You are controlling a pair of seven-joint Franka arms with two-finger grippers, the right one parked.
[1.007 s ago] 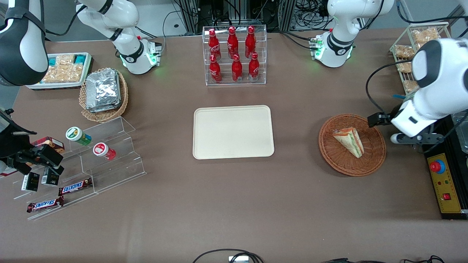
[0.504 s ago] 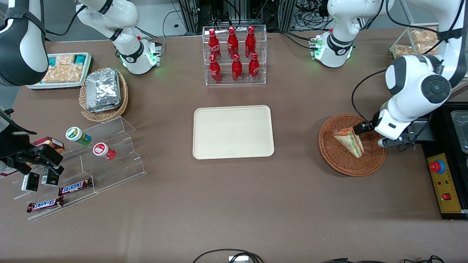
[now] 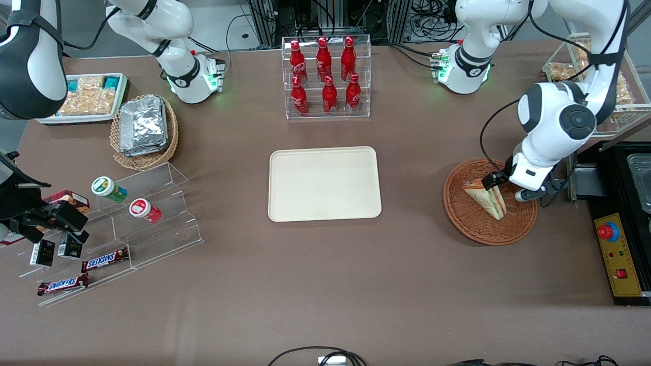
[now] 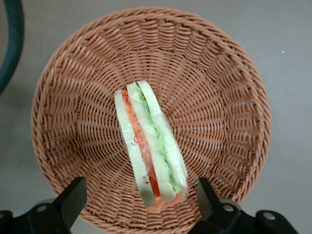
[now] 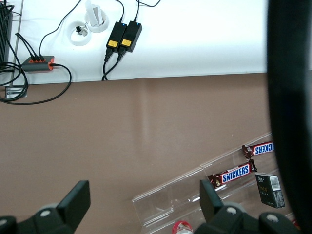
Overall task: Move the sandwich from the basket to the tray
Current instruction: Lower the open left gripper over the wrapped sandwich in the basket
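above the woven basket point(image 4: 229, 97), gripper point(image 4: 141, 202) spread wide over wrapped triangular sandwich point(image 4: 150, 151).

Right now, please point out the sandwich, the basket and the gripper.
sandwich point(image 4: 151, 153): left wrist view, on its middle bread layer.
basket point(image 4: 219, 87): left wrist view, on its woven wall.
gripper point(image 4: 139, 200): left wrist view, midway between its open fingertips, above the basket.

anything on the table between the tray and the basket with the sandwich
No. In the front view, the stretch between the tray and the basket is bare tablecloth. The tool hangs open above the sandwich, over the basket.
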